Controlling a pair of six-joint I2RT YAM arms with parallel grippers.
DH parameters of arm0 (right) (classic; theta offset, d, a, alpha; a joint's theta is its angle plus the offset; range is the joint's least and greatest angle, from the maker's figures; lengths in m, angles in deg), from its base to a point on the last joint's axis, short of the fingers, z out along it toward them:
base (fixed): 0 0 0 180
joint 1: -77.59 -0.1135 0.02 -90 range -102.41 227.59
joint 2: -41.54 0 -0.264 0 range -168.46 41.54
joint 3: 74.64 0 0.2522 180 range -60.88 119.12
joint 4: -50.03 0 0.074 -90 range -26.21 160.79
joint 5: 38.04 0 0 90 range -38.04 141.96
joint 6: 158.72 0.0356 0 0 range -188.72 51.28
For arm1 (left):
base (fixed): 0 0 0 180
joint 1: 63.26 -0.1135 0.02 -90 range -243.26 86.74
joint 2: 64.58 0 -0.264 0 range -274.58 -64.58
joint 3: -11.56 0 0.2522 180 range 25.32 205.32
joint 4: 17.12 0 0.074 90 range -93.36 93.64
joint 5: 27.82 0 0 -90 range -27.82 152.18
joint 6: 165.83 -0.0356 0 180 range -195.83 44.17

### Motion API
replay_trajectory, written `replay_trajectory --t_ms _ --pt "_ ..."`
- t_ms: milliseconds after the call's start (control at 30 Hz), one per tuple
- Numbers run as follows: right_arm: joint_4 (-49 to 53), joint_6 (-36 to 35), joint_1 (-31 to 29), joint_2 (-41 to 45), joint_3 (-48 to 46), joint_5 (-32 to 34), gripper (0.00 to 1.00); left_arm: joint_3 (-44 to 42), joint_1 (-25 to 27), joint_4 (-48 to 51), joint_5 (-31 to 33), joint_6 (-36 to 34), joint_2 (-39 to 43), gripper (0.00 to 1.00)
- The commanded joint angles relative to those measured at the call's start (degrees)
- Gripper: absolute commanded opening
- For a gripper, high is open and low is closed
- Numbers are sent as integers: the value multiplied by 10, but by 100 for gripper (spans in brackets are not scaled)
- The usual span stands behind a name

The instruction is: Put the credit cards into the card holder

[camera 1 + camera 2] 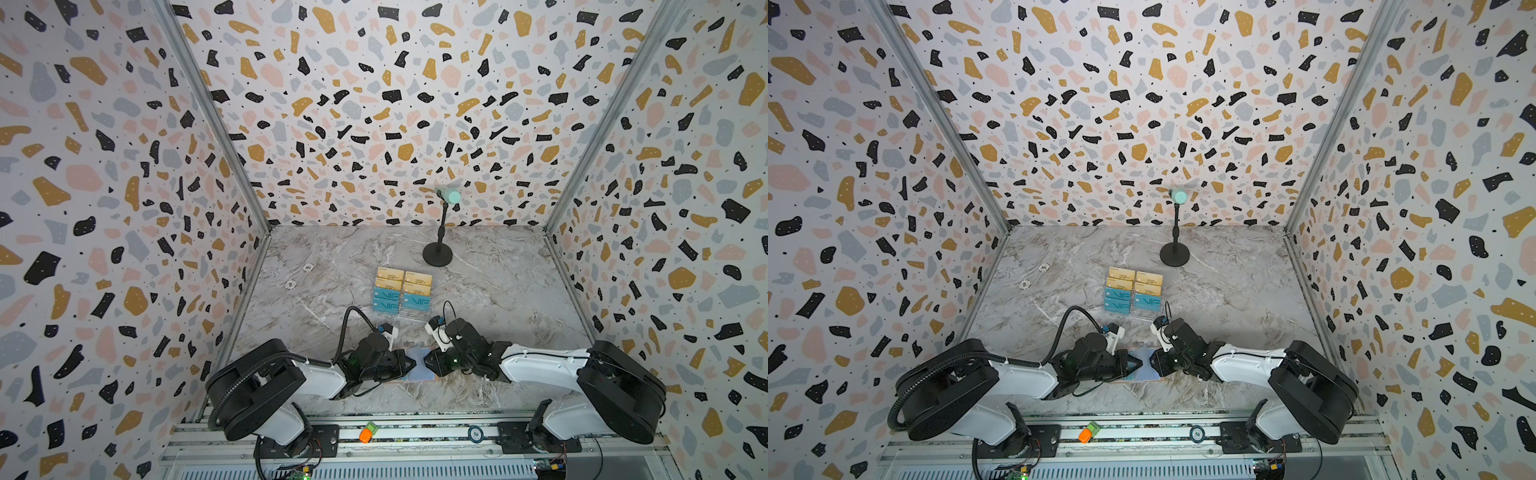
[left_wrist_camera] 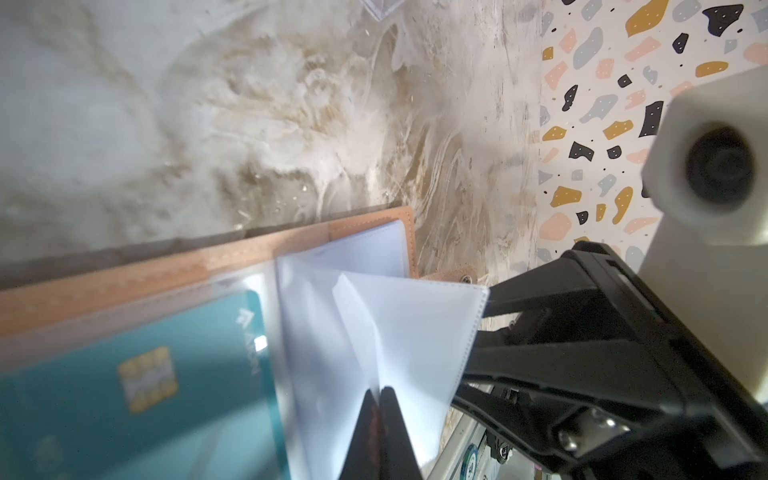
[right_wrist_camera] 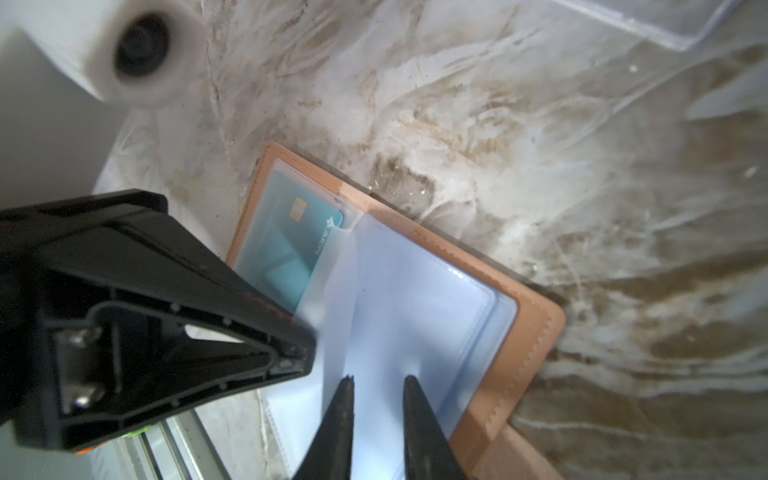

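Observation:
The card holder [image 1: 420, 372] [image 1: 1144, 370] lies open on the marble table between both grippers, its salmon cover [image 2: 166, 274] [image 3: 536, 332] underneath. One teal credit card [image 2: 124, 374] [image 3: 299, 249] sits inside a clear sleeve on one side. My left gripper [image 1: 413, 364] [image 2: 380, 390] is shut on a lifted clear sleeve leaf. My right gripper [image 1: 424, 362] [image 3: 378, 379] faces it over the other side, jaws slightly apart, sleeve plastic showing in the gap. More credit cards [image 1: 401, 295] [image 1: 1133, 293], gold and teal "VIP", stand in a rack behind.
A clear acrylic tiered rack [image 1: 411, 318] holds the cards just behind the grippers. A black microphone stand [image 1: 438, 253] rises at the back. Two small white rings [image 1: 291, 284] lie to the left. An orange object [image 1: 365, 433] and a chip [image 1: 476, 434] rest on the front rail.

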Motion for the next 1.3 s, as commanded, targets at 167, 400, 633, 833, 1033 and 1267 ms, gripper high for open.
replay_trajectory --t_ms 167,400,633,833,1033,1267 --pt "-16 -17 -3 -3 20 -17 23 5 -3 1 -16 -14 20 33" --pt "-32 -21 -3 4 22 -36 23 30 -3 101 -1 -35 71 50" --pt "-35 -31 -5 6 28 -50 23 60 -6 272 44 -94 120 55" --pt "-36 -32 -6 -1 26 -52 23 83 -10 369 105 -145 160 54" --pt "-39 -29 -8 -9 31 -52 23 69 -10 297 67 -115 183 39" --pt "-49 -29 -28 -36 52 -60 21 35 -25 202 45 -66 169 20"
